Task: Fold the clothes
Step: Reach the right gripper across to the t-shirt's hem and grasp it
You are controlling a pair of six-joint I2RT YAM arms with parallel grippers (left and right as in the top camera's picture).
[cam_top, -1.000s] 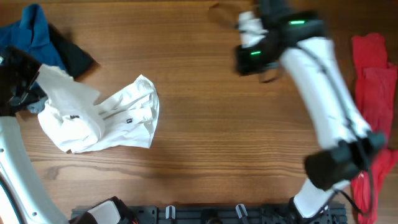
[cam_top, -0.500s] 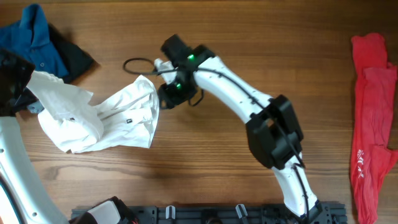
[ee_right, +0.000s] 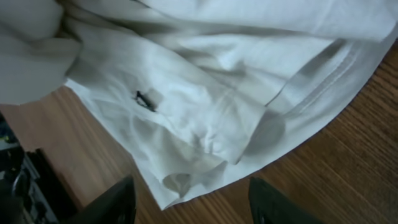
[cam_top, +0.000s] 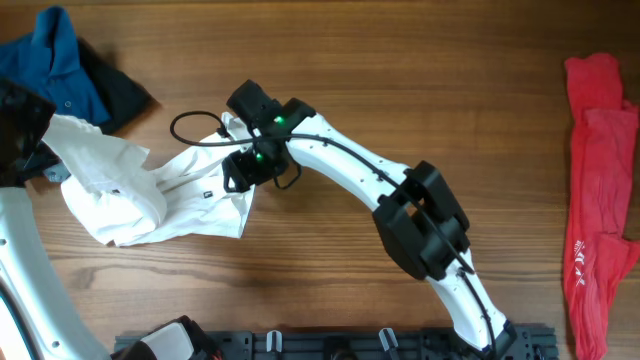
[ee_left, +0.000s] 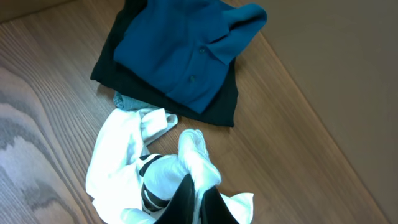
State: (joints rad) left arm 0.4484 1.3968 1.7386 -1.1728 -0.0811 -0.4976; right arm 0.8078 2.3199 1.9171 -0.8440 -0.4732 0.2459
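Across the wooden desk (cam_top: pixel 420 90), the right arm (cam_top: pixel 340 165) is finishing a long sweep. A second ago it was reaching toward the far edge near the red shirts (cam_top: pixel 595 180), which are now lying well apart from the right hand (cam_top: pixel 235 175), back past its elbow. Half a second ago it was already arriving at the white T-shirt (cam_top: pixel 150 195), and now it is pushing a little further over the shirt's free edge. By my reading, the work is turning to this garment, which is lying crumpled and not yet folded, so the folding is only just starting. The arm is stretching diagonally from its base, bending at the elbow, with the wrist tipping down so that the shirt's hem and a sleeve are lying directly beneath the hand. In the right wrist view its fingers (ee_right: pixel 118 199) are standing apart with nothing between them, so the hand is probably getting ready to take the hem rather than holding it. The left hand (ee_left: pixel 191 200) is staying where it was, clamping closed on a bunched fold of the same shirt and lifting that end off the desk. Just beyond it the blue polo (ee_left: pixel 186 56) is lying on a dark piece (ee_left: pixel 221 106), untouched.
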